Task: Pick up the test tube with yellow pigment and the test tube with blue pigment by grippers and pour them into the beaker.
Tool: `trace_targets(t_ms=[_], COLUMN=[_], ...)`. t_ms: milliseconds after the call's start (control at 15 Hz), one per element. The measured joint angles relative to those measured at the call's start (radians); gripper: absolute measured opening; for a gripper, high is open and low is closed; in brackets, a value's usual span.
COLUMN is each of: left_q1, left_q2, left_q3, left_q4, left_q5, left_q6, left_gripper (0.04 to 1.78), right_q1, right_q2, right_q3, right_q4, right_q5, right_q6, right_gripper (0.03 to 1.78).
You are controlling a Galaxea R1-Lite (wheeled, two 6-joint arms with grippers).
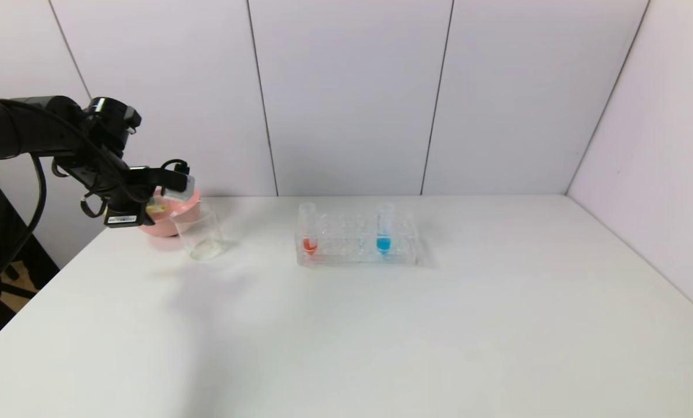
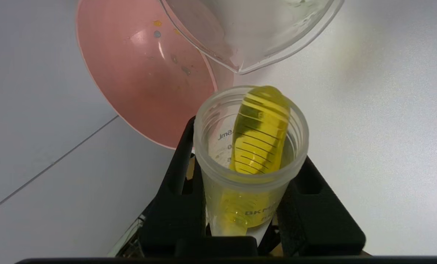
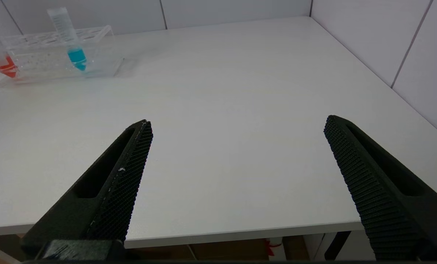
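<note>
The yellow tube (image 2: 256, 154) is clamped in the left gripper (image 2: 240, 205), tilted, its mouth beside the beaker (image 1: 200, 235) lip. The right gripper (image 3: 236, 154) is held apart over bare table (image 3: 240, 91); the blue tube (image 1: 384, 227) is racked.

The yellow tube (image 2: 253, 161), clamped between the left gripper's (image 2: 247, 205) jaws, shows "BKM" low on its wall. Inside its mouth, mirrored "mL" sits beside graduation lines.
</note>
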Motion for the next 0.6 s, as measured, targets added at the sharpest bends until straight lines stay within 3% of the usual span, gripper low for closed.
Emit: trace_targets(t_ms=[600], left_q1=[-0.030], left_q2=[0.024], left_q3=[-0.003], left_q4=[-0.005], left_q5=[0.099], left_q6=[-0.043], left_gripper=[0.54], right_q1=[0.000], right_q2=[0.000], right_q3=[0.000], right_q4=[0.000], right_q5=[0.000], right_q6=[0.000], right_gripper=[1.71])
